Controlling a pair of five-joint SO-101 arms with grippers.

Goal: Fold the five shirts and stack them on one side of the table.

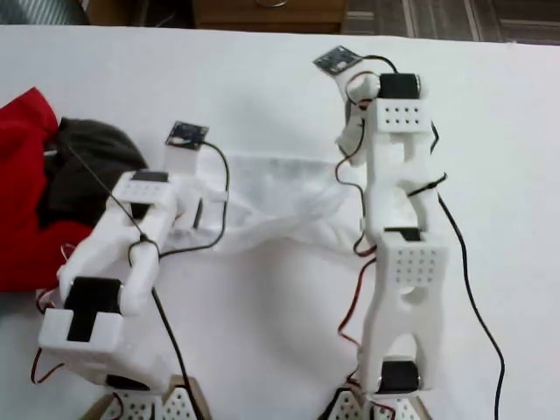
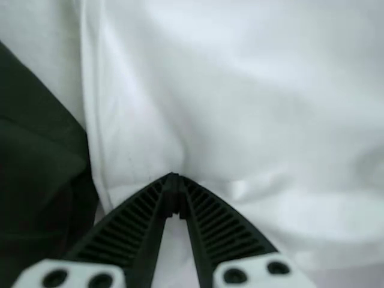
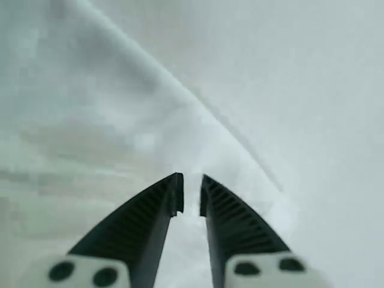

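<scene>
Nearest the bases, toward seven o'clock on the tabletop (image 1: 262, 337), the left arm leaned in low. Its left hand (image 2: 173, 180) was clamped at the tips on a puckered fold of the white shirt (image 1: 271, 197), and the cloth gathered to a point where the tips met. That pinch looked like the reason the shirt's nine o'clock side rose in a ridge instead of lying flat: a held edge can be carried over to make a fold.

The white shirt lay across the middle of the tabletop, bunched and half twisted. It was stretched between the two arms and not yet folded.

Farther out, toward one o'clock, the right hand (image 3: 191, 193) sat low over the shirt's other end with its tips a narrow slit apart. White showed through the slit, but against white cloth on a white tabletop it was hard to say whether any fabric lay between them. Placed there, it could pin or lift the opposite edge so the shirt might be pulled straight.

At nine o'clock, by the tabletop's edge, a dark shirt (image 1: 87, 166) lay heaped against a red shirt (image 1: 26, 219), just beside the white one. Both were rumpled, so by my reading they were waiting their turn rather than stacked.
</scene>
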